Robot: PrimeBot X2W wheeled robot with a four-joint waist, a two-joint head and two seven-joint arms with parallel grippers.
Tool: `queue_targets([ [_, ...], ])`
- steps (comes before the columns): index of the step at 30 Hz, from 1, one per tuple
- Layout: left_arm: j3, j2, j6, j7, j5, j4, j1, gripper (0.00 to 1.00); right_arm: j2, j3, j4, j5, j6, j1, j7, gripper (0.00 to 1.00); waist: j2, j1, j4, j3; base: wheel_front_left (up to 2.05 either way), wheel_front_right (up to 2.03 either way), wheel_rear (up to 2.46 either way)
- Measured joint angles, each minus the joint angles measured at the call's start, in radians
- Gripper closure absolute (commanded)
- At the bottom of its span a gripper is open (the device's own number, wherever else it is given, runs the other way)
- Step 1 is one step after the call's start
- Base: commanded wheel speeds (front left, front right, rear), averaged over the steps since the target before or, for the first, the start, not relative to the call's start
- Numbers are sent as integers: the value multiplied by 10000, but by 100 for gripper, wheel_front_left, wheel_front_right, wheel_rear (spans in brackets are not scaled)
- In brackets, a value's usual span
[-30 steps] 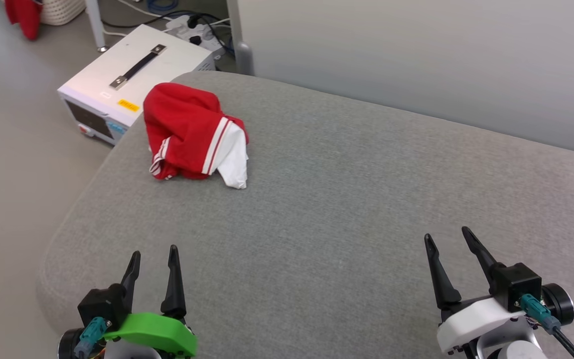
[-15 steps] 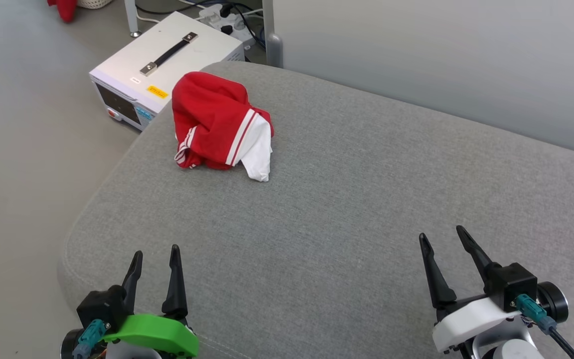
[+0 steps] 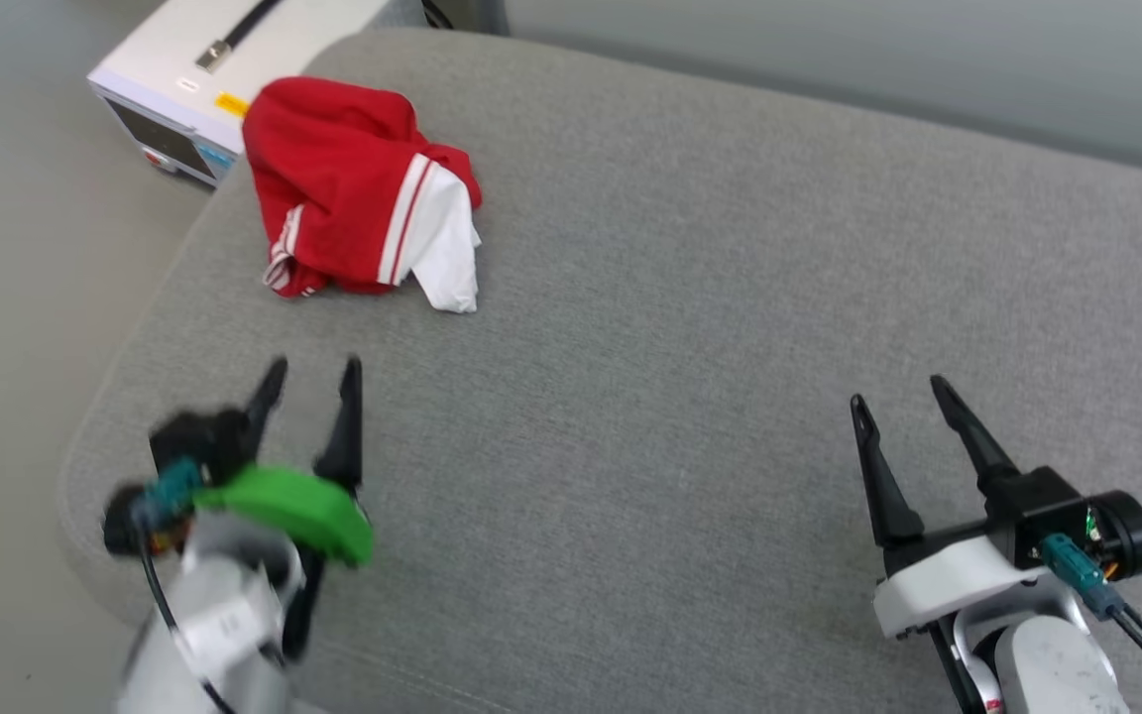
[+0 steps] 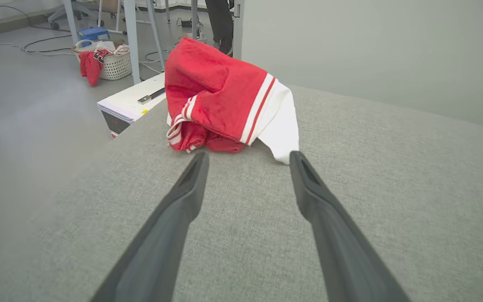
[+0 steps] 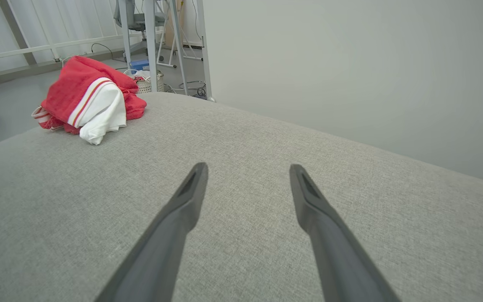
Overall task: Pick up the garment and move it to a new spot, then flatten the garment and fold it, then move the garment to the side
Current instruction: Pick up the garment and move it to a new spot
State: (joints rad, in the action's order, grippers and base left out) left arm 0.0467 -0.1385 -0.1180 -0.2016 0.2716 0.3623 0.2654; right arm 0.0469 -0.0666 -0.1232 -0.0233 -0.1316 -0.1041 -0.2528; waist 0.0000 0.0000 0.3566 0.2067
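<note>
Currently: red T-shirt point(image 3: 348, 213) bunched on grey cushion point(image 3: 690, 327), at the edge beside the white instrument case point(image 3: 170, 74). Left gripper point(image 3: 315, 365) spread, empty, nearer the case; right gripper point(image 3: 898, 389) spread, empty, well apart from it. Suggest pinching high on the bunch, deep enough to catch several layers.

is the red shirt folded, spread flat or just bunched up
Bunched up: the garment sits as a crumpled heap on the grey cushion, one white sleeve spilling out from under red folds.

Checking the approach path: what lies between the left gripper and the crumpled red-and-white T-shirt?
Only bare grey fabric cushion, up to the red T-shirt; head view shows it.
</note>
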Motion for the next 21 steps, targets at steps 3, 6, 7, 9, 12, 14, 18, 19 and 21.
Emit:
queue_targets([
  [3, 334, -813, -65, 1087, 267, 408, 1434, 0, 2, 23, 153, -142, 0, -249, -2, 0, 0, 0, -168, 478, 0, 0, 0],
  [6, 859, -1682, -73, 2579, 1018, 809, 2755, 0, 27, 8, 293, -188, 0, -519, -13, 0, 0, 1, -364, 961, 0, 0, 0],
  [7, 1043, -1981, -86, 3145, 1467, 917, 3170, 0, 29, -23, 347, -198, 0, -614, -15, 0, 0, 1, -444, 1137, 0, 0, 0],
  [9, 1486, -2556, -94, 4071, 2161, 1101, 3799, 0, 31, -36, 422, -211, 0, -756, -15, 0, 0, 1, -599, 1437, 0, 0, 0],
  [12, 2199, -3659, -96, 5747, 3695, 1206, 4688, 0, 31, -29, 500, -211, 0, -927, -17, 0, 0, 2, -979, 2025, 0, 0, 0],
  [14, 2520, -4119, -96, 6309, 4180, 1212, 4994, 0, 31, -27, 499, -211, 0, -968, -25, 0, 0, 2, -1167, 2277, 0, 0, 0],
  [18, 2955, -4813, -96, 7016, 4961, 1379, 5422, 0, 29, -59, 502, -211, 0, -1093, -27, 0, 0, 2, -1561, 2723, 0, 0, 0],
  [19, 3035, -4930, -96, 7101, 5143, 1452, 5477, 0, 29, -73, 502, -211, 0, -1107, -27, 0, 0, 1, -1658, 2828, 0, 0, 0],
  [21, 3137, -5079, -96, 7133, 5273, 1588, 5578, 0, 27, -96, 499, -211, 0, -1148, -27, 0, 0, 2, -1813, 2997, 0, 0, 0],
])
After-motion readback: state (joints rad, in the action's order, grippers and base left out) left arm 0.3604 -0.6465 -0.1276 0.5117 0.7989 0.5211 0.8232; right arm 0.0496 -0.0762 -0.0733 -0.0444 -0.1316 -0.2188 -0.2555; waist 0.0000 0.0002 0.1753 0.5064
